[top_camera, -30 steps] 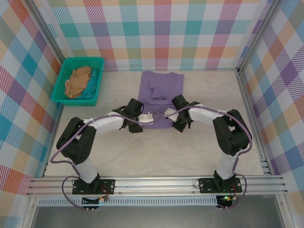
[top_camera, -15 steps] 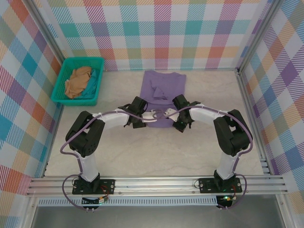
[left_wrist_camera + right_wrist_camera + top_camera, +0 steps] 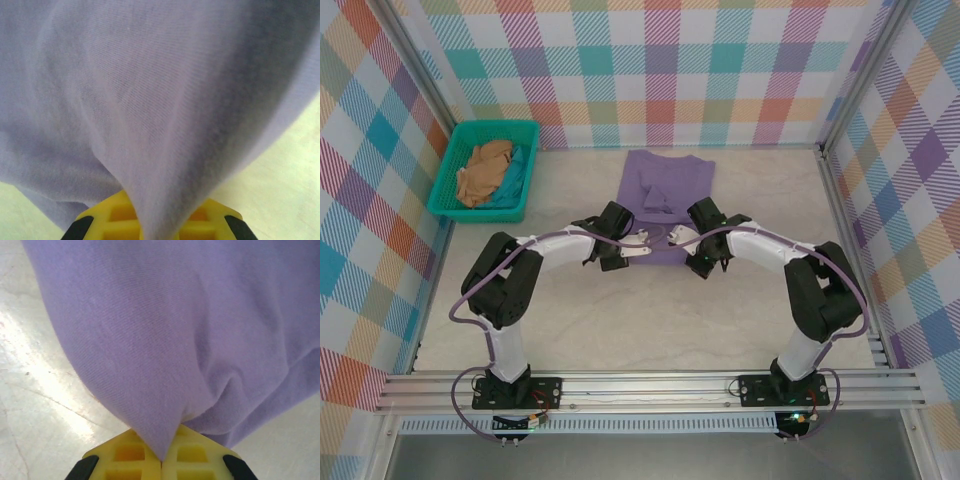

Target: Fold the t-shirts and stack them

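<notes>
The lavender t-shirt [image 3: 665, 190] lies flat in the middle of the table, neck toward the back wall. Its near hem is bunched between the two grippers. My left gripper [image 3: 642, 241] is shut on the hem's left part, and in the left wrist view the cloth [image 3: 160, 100] runs down into the yellow jaws of the left gripper [image 3: 159, 226]. My right gripper [image 3: 676, 236] is shut on the hem's right part, where a point of cloth [image 3: 190, 330] is pinched at the right gripper [image 3: 161, 461]. A tan t-shirt [image 3: 485, 170] lies crumpled in the basket.
The teal plastic basket [image 3: 486, 126] stands at the back left, with blue cloth [image 3: 516, 178] beside the tan shirt. Checked walls close in the back and both sides. Bare pale tabletop [image 3: 650, 320] lies between the shirt and the arm bases.
My left gripper moved right onto the hem and shut on it. Both grippers have shifted a little to the right, and the shirt's near edge has moved with them.
</notes>
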You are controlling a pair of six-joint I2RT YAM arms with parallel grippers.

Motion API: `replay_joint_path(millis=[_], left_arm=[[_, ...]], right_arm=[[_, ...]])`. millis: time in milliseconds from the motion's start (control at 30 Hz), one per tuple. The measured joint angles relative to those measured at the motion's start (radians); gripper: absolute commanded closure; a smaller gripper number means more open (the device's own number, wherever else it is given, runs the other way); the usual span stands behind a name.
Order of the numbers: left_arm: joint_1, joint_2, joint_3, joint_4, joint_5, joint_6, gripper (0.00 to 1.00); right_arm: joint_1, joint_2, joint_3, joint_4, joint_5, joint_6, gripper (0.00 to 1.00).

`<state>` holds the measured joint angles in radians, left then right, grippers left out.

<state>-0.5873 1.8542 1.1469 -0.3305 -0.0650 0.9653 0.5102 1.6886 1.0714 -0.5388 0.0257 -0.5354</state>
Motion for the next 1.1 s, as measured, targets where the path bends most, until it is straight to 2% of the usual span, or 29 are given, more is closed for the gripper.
replay_joint_path(millis=[300,533,800,967,1100], left_arm=[[-0.105,-0.189,-0.019,-0.16,-0.027,-0.087,1.0],[-0.185,-0.267,-0.02,-0.294,-0.049,-0.165,1.0],[-0.256,-0.365,-0.026,-0.41,-0.077,-0.258,1.0],[-0.26,-0.461,-0.027,-0.427,-0.093,-0.301,1.0],[-0.25,-0.481,-0.023,-0.426,-0.113,-0.336,1.0]], right_arm=[[0.022,-0.182,-0.142,0.005,0.01,0.109,1.0],[0.104,-0.337,-0.208,-0.04,0.047,0.185,1.0],[0.19,-0.457,-0.192,-0.161,0.091,0.269,1.0],[0.192,-0.499,-0.14,-0.213,0.115,0.308,1.0],[0.192,-0.497,-0.084,-0.223,0.151,0.334,1.0]])
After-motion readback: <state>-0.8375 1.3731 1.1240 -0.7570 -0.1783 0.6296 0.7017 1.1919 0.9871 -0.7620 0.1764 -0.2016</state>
